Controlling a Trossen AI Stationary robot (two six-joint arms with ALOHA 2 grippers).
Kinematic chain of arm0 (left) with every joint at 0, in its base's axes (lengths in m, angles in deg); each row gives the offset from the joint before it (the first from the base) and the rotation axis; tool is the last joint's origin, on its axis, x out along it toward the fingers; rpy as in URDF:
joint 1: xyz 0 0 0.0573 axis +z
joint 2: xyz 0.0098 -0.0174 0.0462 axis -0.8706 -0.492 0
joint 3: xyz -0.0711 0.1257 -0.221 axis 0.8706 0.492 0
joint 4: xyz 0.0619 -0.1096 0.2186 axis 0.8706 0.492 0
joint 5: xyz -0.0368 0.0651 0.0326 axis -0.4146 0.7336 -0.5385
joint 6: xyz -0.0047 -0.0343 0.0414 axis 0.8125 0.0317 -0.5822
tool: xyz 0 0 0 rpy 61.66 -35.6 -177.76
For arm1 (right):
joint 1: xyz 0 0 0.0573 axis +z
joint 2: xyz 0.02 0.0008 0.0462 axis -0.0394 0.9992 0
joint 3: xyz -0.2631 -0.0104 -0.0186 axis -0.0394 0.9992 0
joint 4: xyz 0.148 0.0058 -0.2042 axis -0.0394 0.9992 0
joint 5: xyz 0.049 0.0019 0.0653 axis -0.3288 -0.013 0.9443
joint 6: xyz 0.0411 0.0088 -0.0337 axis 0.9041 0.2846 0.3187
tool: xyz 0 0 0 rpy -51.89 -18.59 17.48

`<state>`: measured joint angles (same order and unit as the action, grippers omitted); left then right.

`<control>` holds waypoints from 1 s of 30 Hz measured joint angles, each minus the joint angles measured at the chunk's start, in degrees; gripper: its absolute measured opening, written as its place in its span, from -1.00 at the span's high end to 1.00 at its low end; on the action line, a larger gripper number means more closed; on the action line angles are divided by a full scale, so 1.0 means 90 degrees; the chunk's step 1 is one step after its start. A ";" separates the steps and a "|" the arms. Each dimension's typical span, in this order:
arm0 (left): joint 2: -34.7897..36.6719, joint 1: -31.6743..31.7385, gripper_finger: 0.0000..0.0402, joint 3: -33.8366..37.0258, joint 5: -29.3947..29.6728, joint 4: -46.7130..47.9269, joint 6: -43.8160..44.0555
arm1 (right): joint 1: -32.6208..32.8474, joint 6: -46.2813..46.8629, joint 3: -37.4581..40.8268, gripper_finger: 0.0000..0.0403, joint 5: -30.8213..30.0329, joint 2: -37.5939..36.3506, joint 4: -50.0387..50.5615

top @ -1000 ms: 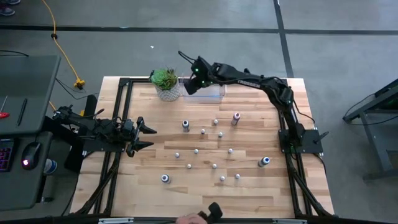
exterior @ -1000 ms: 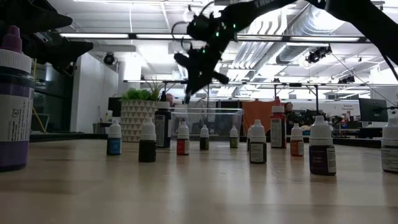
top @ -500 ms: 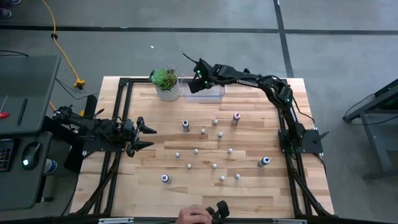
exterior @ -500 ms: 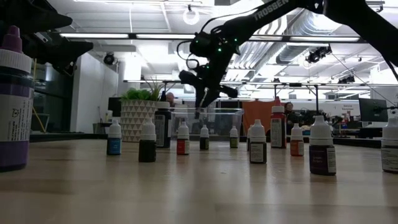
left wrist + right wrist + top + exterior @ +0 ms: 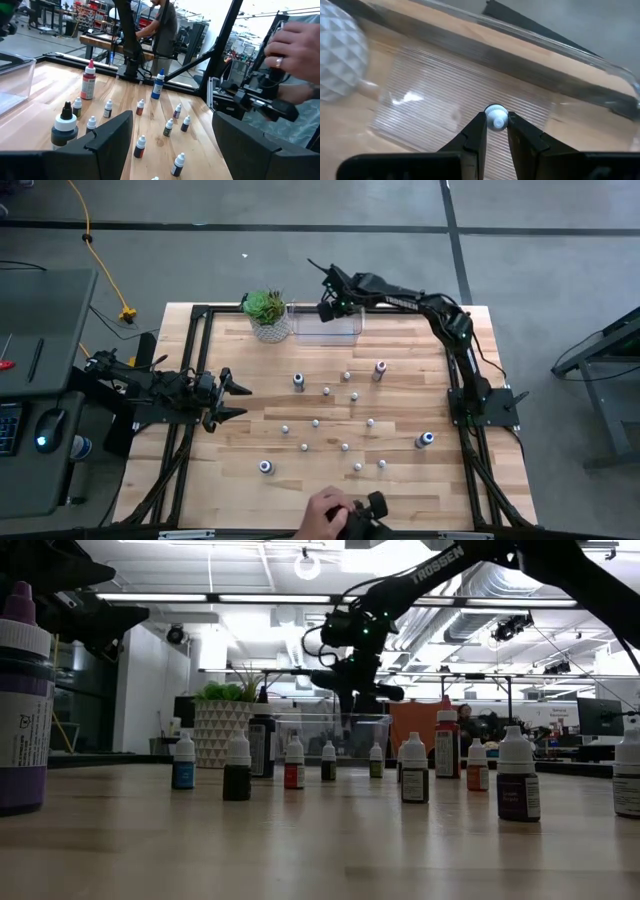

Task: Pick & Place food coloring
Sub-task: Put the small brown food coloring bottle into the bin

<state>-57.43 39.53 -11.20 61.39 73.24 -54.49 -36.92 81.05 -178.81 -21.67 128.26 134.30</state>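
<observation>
Several small food coloring bottles (image 5: 330, 420) stand upright on the wooden table; a few bigger ones have blue or red tops (image 5: 379, 369). My right gripper (image 5: 327, 308) hangs over the clear plastic bin (image 5: 325, 326) at the far edge, shut on one small white-capped bottle (image 5: 495, 119). In the low view this gripper (image 5: 350, 705) points down above the bin (image 5: 330, 735). My left gripper (image 5: 240, 400) waits at the table's left, level and open (image 5: 172, 145). My right gripper pinches a small bottle between its two fingers (image 5: 476, 132); only the white cap (image 5: 495, 116) shows between their free ends. The fingers slant down from above. The bottle is lifted clear, over the bin's ribbed floor; its body is hidden by the fingers.
A green potted plant (image 5: 266, 310) in a white pot stands just left of the bin. A person's hand (image 5: 335, 515) with a dark device reaches in at the table's near edge, also seen in the left wrist view (image 5: 295, 42). Black frame rails border the table.
My right gripper has gone toward the table's right along the far edge and sunk, from the bin's left end to over the bin, tipping more steeply down and rolling a little, still shut on the bottle. The person's hand has come in at the near edge.
</observation>
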 joint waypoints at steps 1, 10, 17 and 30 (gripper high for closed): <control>0.0000 -0.0002 -0.35 0.0000 -0.0002 0.0000 0.0000 | -0.0033 -0.0075 0.0000 0.69 -0.0003 0.0007 0.0067; 0.0000 0.0000 -0.35 0.0000 -0.0002 0.0000 0.0000 | -0.0114 -0.0780 0.0000 0.69 0.0519 0.0366 0.0062; 0.0000 -0.0002 -0.35 0.0000 -0.0005 0.0001 0.0000 | -0.0104 -0.1950 0.0000 0.69 0.0512 0.0450 0.0075; 0.0000 -0.0001 -0.35 0.0000 -0.0007 0.0002 0.0000 | -0.0296 -0.2240 0.0000 0.69 0.0138 0.0450 0.0337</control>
<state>-57.43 39.52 -11.20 61.32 73.26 -54.49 -39.58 60.90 -178.81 -20.43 132.30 137.34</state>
